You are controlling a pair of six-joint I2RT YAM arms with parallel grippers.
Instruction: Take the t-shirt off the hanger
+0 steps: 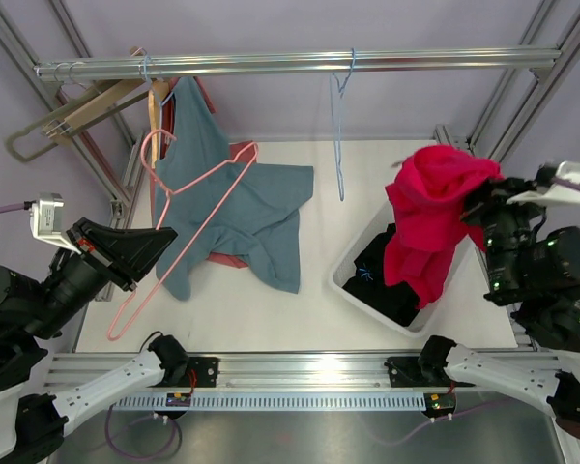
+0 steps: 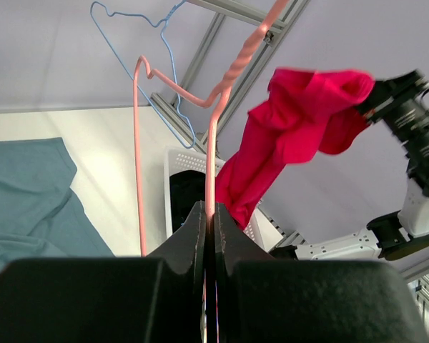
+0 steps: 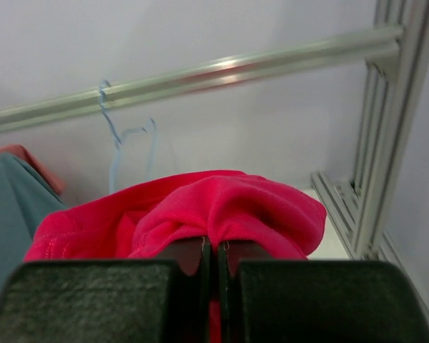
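A bare pink wire hanger (image 1: 205, 215) slants over the left of the table, and my left gripper (image 1: 172, 235) is shut on its wire. In the left wrist view the pink hanger (image 2: 213, 157) rises straight out of the closed left gripper (image 2: 208, 214). The red t-shirt (image 1: 430, 213) hangs bunched from my right gripper (image 1: 469, 208), apart from the hanger and above the white basket (image 1: 353, 275). In the right wrist view the red t-shirt (image 3: 222, 207) folds over the closed right gripper (image 3: 213, 246).
A teal t-shirt (image 1: 242, 213) drapes from the rail (image 1: 290, 64) down onto the table, behind the pink hanger. A blue wire hanger (image 1: 338, 126) hangs empty from the rail. Wooden hangers (image 1: 87, 106) sit far left. Dark clothes (image 1: 387, 280) fill the basket.
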